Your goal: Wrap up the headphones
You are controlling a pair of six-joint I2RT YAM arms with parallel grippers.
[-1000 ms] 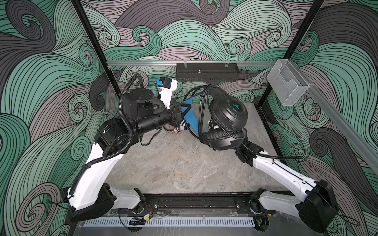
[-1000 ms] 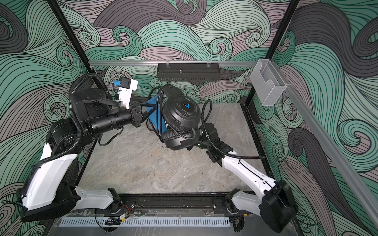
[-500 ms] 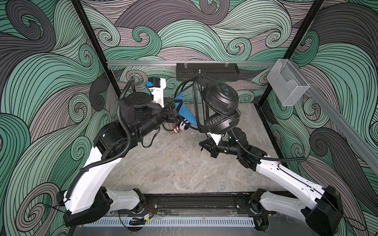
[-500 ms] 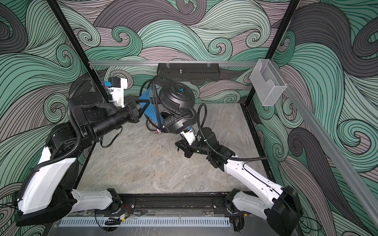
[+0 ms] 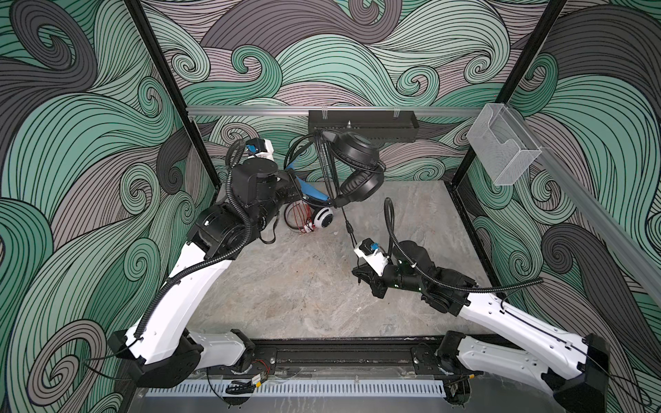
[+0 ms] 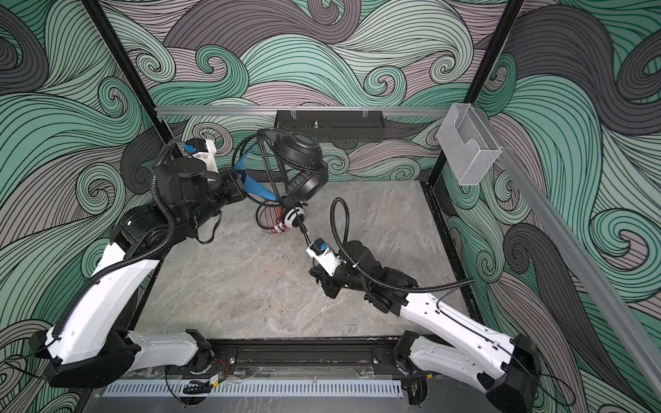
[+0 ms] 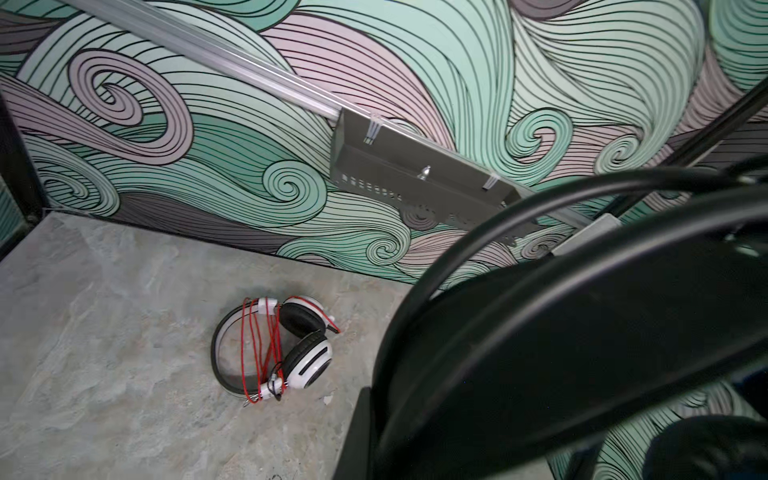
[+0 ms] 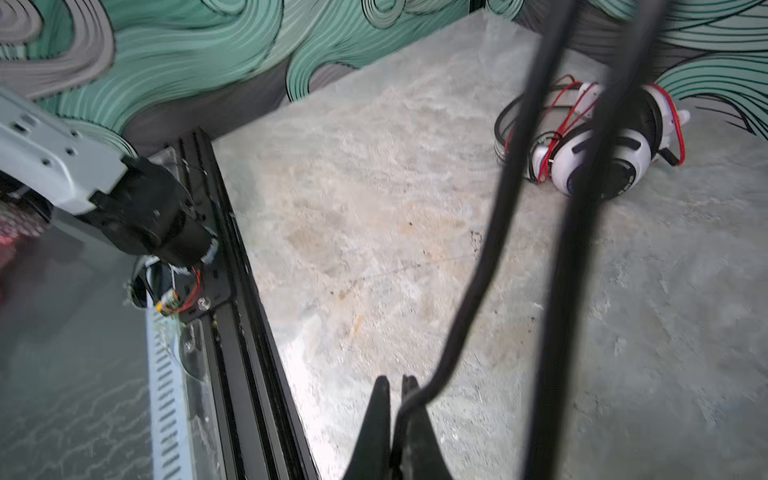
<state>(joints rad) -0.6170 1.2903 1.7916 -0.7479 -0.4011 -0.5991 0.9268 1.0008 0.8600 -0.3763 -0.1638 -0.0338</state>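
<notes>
Headphones check: white pair (image 7: 286,345) lies on the table (image 5: 304,286) by the back wall, red cord (image 7: 253,345) wound round it, looks done. Black pair (image 5: 357,168) hangs in the air, left pincer (image 5: 291,186) clenched on its headband, several loops on. Right pincer (image 8: 395,382) pinches the black cord (image 8: 478,270) tail, so the last turns remain. Tray (image 5: 361,125) and clear box (image 5: 500,150) look empty.

Left tool (image 5: 299,184) raised, jaws closed; right tool (image 8: 394,385) low, jaws pinched together.
</notes>
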